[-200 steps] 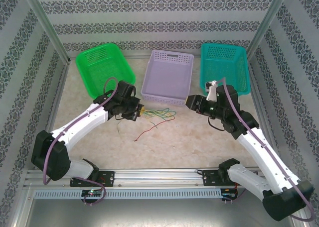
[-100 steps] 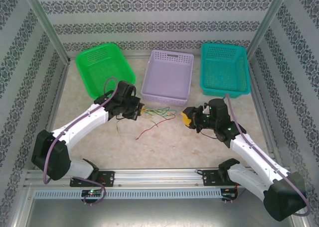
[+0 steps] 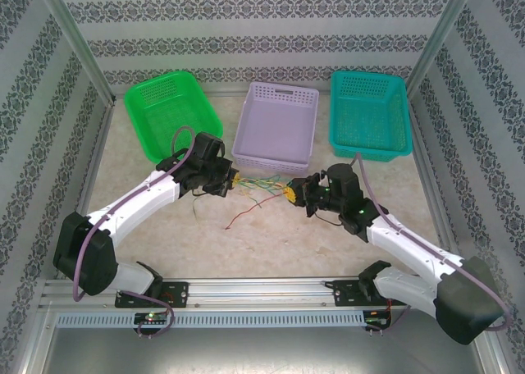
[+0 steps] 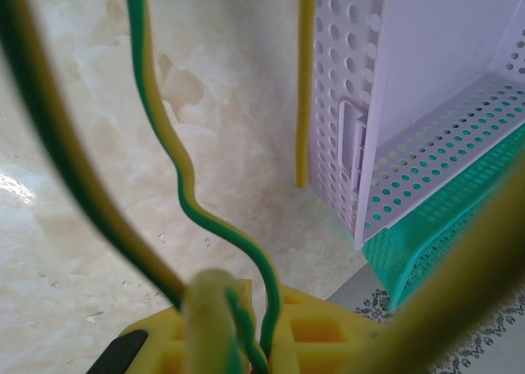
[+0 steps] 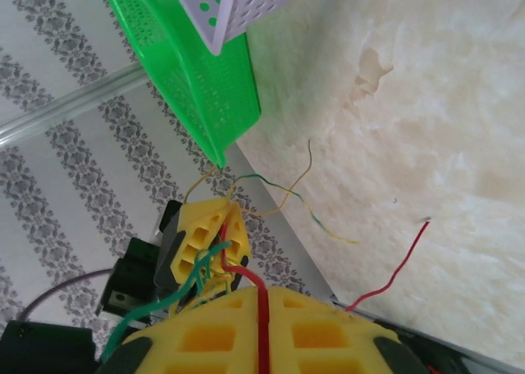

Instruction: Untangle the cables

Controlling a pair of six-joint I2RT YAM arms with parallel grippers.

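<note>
Yellow-fingered left claw (image 3: 233, 183) and right claw (image 3: 290, 195) are both clamping the tangled cables (image 3: 261, 184), holding them just in front of the lilac basket (image 3: 284, 98).

I've got the pale table (image 3: 328, 243) carrying a green basket (image 3: 168, 116), lavender basket (image 3: 276, 136), teal basket (image 3: 369, 116), with cables (image 3: 246, 214) trailing onto it

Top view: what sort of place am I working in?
Likely a lab test booth: wallpapered panels on metal posts box in a marble-look table, with three baskets and robot arms bolted to a rail.
</note>
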